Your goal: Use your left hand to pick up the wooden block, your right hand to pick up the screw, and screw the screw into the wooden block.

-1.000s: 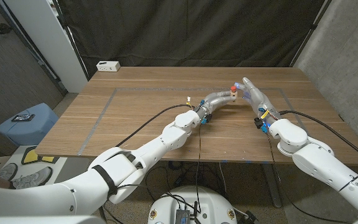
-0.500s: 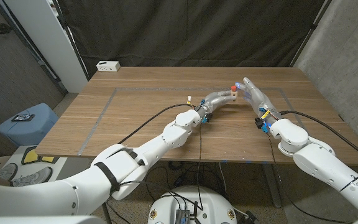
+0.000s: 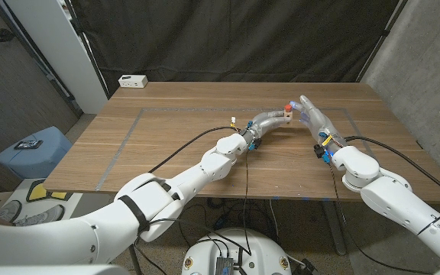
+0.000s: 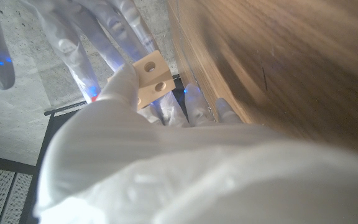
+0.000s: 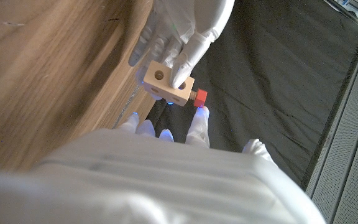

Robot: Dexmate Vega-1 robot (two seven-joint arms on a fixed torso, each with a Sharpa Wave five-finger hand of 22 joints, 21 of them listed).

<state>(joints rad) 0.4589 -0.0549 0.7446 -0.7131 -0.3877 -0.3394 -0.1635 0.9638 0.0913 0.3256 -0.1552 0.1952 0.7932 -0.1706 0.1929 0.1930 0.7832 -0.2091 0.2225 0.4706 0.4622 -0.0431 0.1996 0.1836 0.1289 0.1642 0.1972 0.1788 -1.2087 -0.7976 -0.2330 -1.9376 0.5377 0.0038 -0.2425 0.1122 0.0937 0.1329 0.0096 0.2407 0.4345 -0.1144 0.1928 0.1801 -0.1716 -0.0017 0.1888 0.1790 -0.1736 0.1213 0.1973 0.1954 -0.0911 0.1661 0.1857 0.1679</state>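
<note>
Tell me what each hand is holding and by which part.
The left hand grips the wooden block by its sides, clear of the table. The right hand has fingertips at the screw's red head; it is open and does not grip it.

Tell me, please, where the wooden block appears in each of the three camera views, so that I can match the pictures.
Head view: the wooden block sits above the table's middle, held up in the left hand.
Left wrist view: upper middle, pale, two holes showing, past the left hand's own fingers.
Right wrist view: centre, gripped from above by the left hand.
Shared landmark: the red screw head, at the block's end, red also in the head view.
</note>
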